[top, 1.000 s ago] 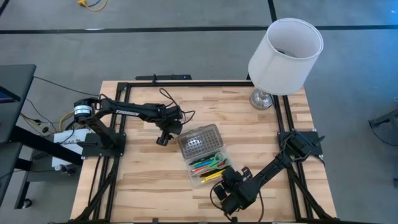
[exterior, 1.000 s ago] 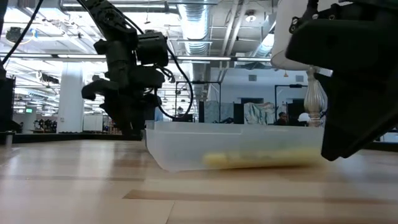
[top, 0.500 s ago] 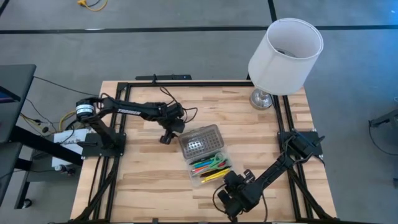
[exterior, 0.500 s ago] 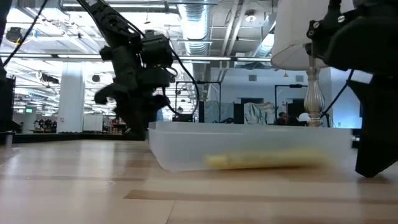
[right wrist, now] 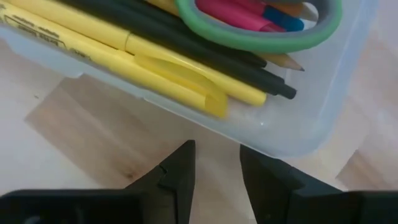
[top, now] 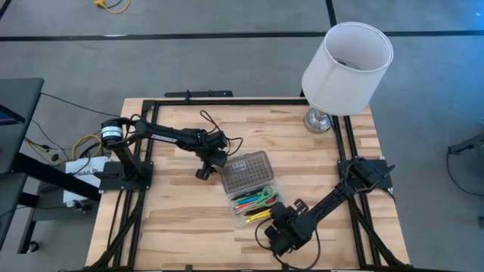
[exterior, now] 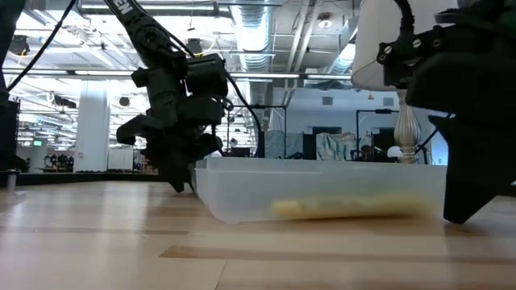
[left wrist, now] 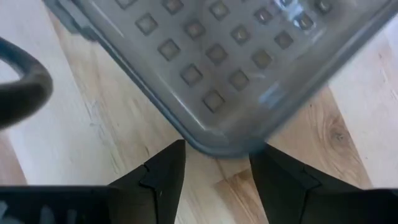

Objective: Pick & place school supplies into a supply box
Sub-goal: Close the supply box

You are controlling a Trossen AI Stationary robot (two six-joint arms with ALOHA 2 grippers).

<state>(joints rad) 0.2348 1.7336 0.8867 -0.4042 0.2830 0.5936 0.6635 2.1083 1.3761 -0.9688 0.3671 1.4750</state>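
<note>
Clear plastic forms the base of the supply box (top: 252, 204), which lies open near the middle of the wooden bench (top: 174, 219), its grey dotted lid (top: 243, 172) folded back flat on the side toward the left arm. Inside the base lie the school supplies (top: 253, 204): a yellow pen (right wrist: 118, 59), black pens (right wrist: 205, 53), pink and blue ones, and green-handled scissors (right wrist: 261, 28). The left end effector (top: 204, 171) sits low just beside the lid's outer edge, its fingers (left wrist: 158, 180) spread apart with a corner of the lid before them, holding nothing. The right end effector (top: 278, 233) hangs close by the base's near corner, fingers (right wrist: 177, 171) parted and empty. A white lamp (top: 344, 68) stands at the bench's far right corner.
</note>
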